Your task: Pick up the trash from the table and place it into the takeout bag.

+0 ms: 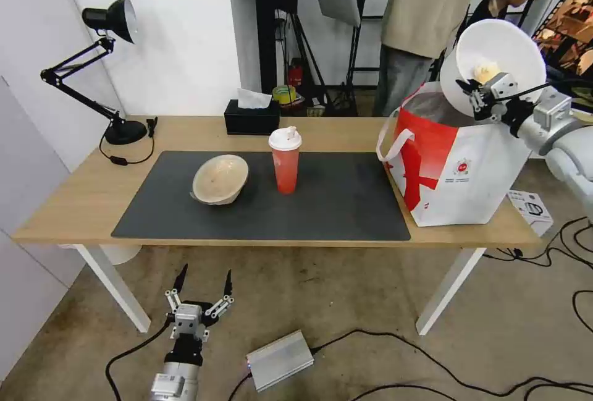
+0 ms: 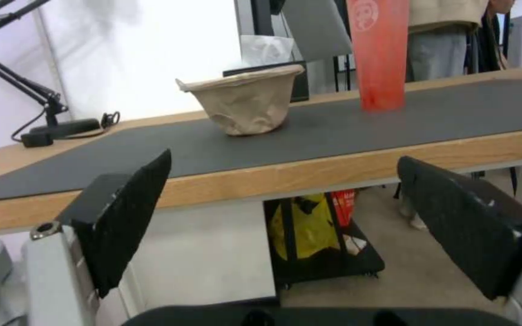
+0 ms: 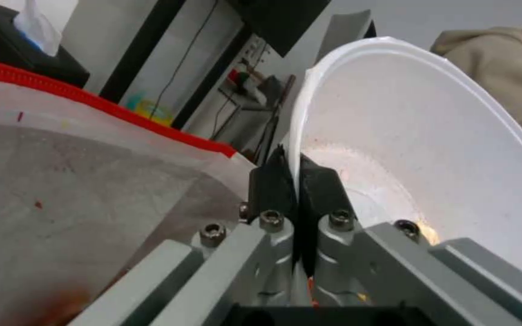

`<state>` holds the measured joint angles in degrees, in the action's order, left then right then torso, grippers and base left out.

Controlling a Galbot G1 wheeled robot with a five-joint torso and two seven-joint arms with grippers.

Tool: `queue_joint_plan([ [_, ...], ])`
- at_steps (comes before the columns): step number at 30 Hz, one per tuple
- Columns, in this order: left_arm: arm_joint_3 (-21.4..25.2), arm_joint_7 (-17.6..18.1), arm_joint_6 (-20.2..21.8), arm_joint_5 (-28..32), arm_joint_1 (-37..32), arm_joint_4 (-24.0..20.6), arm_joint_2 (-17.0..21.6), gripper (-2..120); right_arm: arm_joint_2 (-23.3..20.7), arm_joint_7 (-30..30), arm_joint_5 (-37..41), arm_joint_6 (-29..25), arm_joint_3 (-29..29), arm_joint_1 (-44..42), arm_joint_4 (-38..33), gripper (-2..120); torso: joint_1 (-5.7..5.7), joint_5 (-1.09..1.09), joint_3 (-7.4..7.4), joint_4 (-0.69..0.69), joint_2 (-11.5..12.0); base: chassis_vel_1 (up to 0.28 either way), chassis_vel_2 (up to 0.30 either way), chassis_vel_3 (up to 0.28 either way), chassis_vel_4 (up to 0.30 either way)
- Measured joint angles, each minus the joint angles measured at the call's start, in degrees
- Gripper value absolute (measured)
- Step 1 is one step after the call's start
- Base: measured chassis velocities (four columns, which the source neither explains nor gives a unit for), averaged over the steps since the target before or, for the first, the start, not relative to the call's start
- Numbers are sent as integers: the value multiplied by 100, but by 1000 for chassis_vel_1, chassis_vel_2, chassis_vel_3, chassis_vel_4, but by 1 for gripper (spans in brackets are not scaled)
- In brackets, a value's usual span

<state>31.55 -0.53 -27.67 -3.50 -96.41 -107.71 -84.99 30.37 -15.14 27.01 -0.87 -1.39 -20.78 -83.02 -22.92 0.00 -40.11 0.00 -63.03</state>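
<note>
My right gripper (image 1: 474, 97) is shut on the rim of the large white bowl (image 1: 497, 61), holding it tilted on edge above the open top of the red-and-white takeout bag (image 1: 460, 169) at the table's right end. In the right wrist view the black fingertips (image 3: 316, 179) pinch the white bowl (image 3: 418, 149) over the bag's foil lining (image 3: 79, 190). A beige bowl (image 1: 220, 179) and a red cup (image 1: 285, 160) with a white lid stand on the dark mat (image 1: 321, 203). My left gripper (image 1: 204, 280) hangs open below the table's front edge, facing the beige bowl (image 2: 246, 104) and the cup (image 2: 379, 54).
A black desk lamp (image 1: 99, 67) stands at the table's back left and a black tissue box (image 1: 251, 118) at the back middle. A silver box (image 1: 279, 361) and cables lie on the floor. People stand behind the bag.
</note>
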Motion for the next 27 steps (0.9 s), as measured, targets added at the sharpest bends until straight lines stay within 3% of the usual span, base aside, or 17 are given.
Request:
queue_joint_plan([
  [4, 2, 0, -4, 1, 3, 12, -5, 100, 0, 36, 0, 1, 2, -21, -55, 0, 0, 0, 0, 0, 0, 0, 0, 0, 0],
  [21, -6, -1, -15, 1, 4, 28, -33, 100, -24, 99, 3, 28, 4, -106, -160, 66, 0, 0, 0, 0, 0, 0, 0, 0, 0],
  [27, -6, -1, -22, 0, -1, 28, -34, 100, -24, 101, 5, 31, 3, -111, -163, 82, 0, 0, 0, 0, 0, 0, 0, 0, 0],
])
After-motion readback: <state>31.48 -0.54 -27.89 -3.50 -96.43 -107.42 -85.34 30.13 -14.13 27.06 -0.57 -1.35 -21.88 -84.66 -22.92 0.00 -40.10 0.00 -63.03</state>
